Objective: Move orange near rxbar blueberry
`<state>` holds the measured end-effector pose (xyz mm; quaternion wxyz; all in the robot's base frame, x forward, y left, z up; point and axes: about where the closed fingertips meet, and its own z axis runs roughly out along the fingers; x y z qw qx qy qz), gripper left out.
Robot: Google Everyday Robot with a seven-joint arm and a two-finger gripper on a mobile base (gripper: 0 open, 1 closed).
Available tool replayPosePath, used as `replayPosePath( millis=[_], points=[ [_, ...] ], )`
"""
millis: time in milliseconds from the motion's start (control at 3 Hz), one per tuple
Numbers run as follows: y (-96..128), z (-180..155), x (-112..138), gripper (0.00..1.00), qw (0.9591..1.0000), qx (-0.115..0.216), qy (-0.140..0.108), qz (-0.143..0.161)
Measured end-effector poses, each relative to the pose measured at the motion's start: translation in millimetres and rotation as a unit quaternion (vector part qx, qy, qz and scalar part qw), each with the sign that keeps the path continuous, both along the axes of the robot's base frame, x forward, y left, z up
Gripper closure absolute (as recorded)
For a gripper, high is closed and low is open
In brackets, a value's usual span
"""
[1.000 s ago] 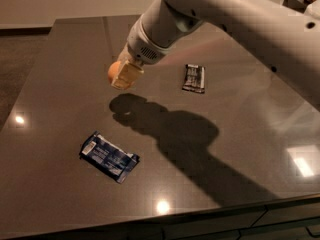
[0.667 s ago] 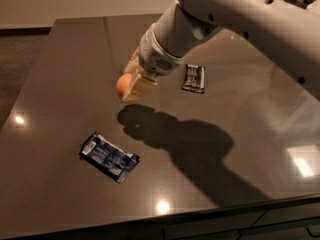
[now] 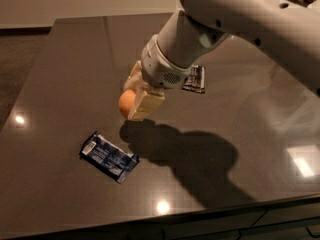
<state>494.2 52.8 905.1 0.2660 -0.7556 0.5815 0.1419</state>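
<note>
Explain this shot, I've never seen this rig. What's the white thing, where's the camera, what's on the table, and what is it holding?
The big white shape is a robot arm on a mobile base, reaching in from the upper right. There is only one camera view. It looks down at a dark, glossy table; its mount is unknown.

At the arm's end is a two-finger gripper with cream-coloured fingers, over the middle of the table. It is closed on a small orange, held above the surface, with its shadow just below.

Two wrappers lie flat on the table. The rxbar blueberry, dark blue, is at the lower left, in front of the gripper. A smaller black wrapper lies behind, partly hidden by the arm.
</note>
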Motion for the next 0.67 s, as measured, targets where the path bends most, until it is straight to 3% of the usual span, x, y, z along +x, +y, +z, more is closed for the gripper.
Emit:
replayPosePath(
  millis=[667],
  points=[
    [11.5,-16.0,-21.2,1.00,0.9987,-0.025,0.009,0.044]
  ],
)
